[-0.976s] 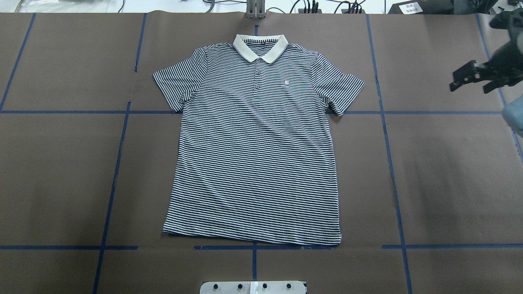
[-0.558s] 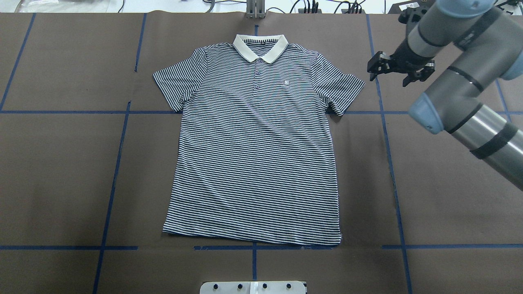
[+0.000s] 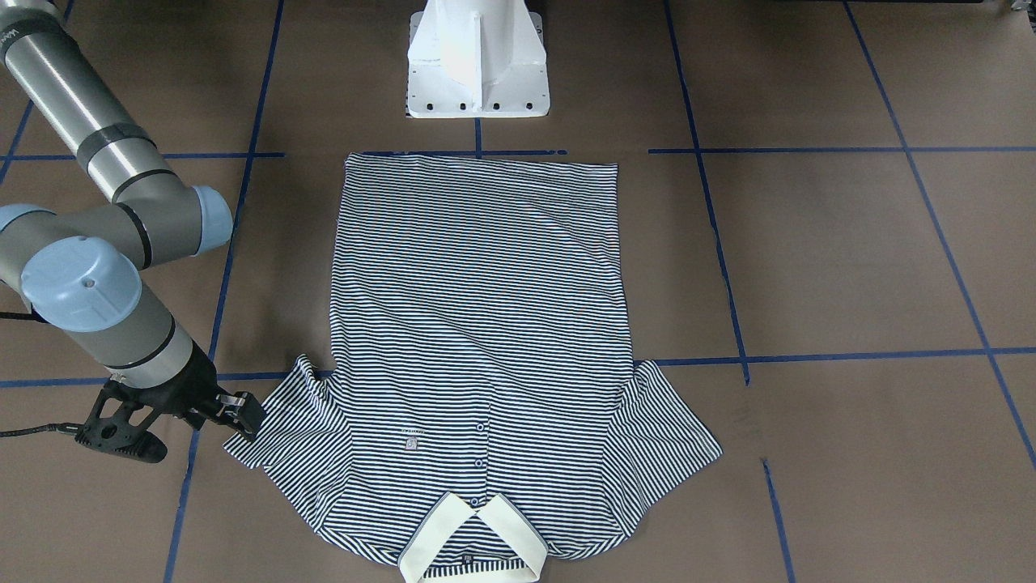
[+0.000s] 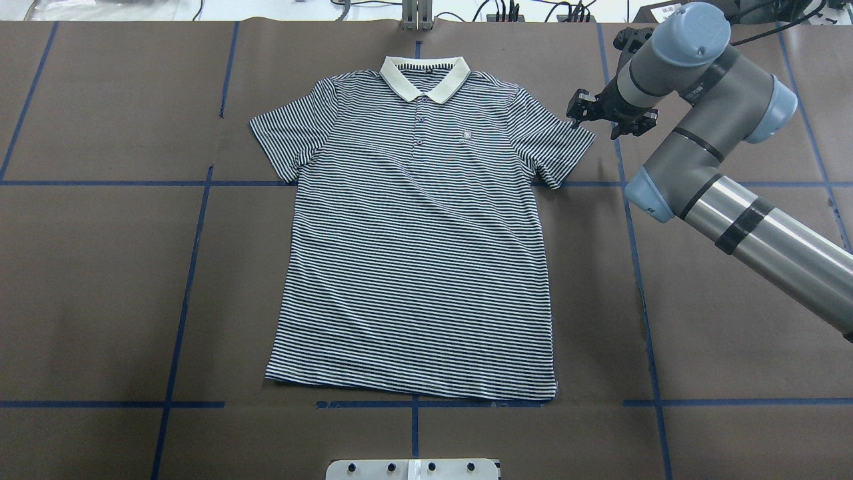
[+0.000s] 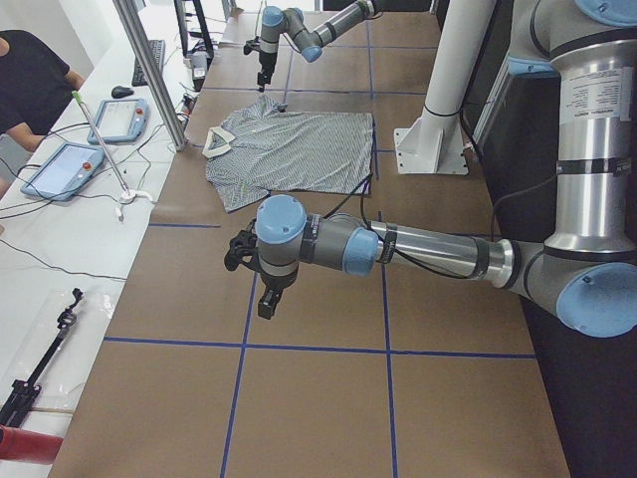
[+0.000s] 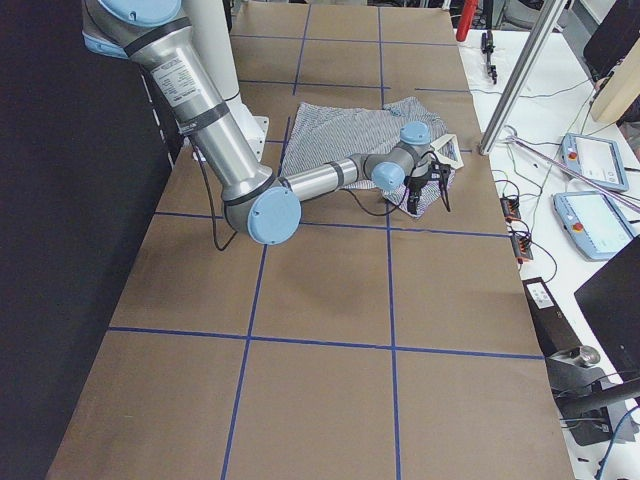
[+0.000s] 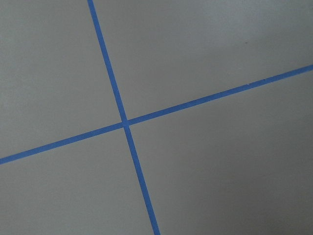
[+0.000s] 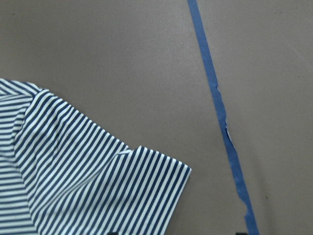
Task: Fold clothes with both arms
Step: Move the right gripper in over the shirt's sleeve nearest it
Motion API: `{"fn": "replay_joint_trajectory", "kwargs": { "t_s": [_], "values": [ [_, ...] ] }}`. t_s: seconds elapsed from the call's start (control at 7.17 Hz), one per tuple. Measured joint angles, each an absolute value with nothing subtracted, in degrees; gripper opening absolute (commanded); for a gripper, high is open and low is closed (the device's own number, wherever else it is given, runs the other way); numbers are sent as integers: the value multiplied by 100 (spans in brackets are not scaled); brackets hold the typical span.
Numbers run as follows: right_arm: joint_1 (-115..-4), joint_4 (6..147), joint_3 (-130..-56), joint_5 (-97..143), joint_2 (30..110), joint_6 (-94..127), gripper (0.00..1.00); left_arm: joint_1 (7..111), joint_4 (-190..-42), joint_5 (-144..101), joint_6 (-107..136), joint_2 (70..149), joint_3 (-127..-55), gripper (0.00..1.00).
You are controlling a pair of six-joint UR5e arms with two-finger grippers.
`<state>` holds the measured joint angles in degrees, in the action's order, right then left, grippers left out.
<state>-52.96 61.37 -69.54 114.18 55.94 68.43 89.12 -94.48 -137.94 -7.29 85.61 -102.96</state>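
Since a second ago the right tool [image 4: 603, 121], jaws spread wide, has swung in from the 3 o'clock edge to the sleeve tip at 2 o'clock. The polo shirt [image 4: 413, 253] lies unmoved, flat and front-up at the centre of the bench [image 4: 100, 280], collar at 12 o'clock. Left tool [image 5: 257, 281]: I cannot tell its spread.

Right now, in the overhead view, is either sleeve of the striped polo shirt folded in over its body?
No, the polo shirt lies flat with both sleeves spread outward on the table.
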Motion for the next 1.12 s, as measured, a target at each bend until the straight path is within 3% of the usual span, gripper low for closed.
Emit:
{"fn": "replay_joint_trajectory", "kwargs": {
  "t_s": [0.28, 0.7, 0.84, 1.12],
  "values": [
    [-5283, 5990, -6603, 11205, 5455, 6883, 68, 8912, -9451, -13801, -732, 8560, -10319, 100],
    [-5213, 5969, -6406, 11155, 5365, 6882, 66, 8912, -9482, -13862, -730, 8561, -10317, 100],
    [-5177, 5964, -6407, 11154, 5378, 6884, 56, 8912, -9488, -13964, -730, 8561, -10292, 100],
    [-5139, 5953, -6415, 11159, 5438, 6889, 0, 8912, -9492, -14059, -727, 8561, -10281, 100]
  ]
}}
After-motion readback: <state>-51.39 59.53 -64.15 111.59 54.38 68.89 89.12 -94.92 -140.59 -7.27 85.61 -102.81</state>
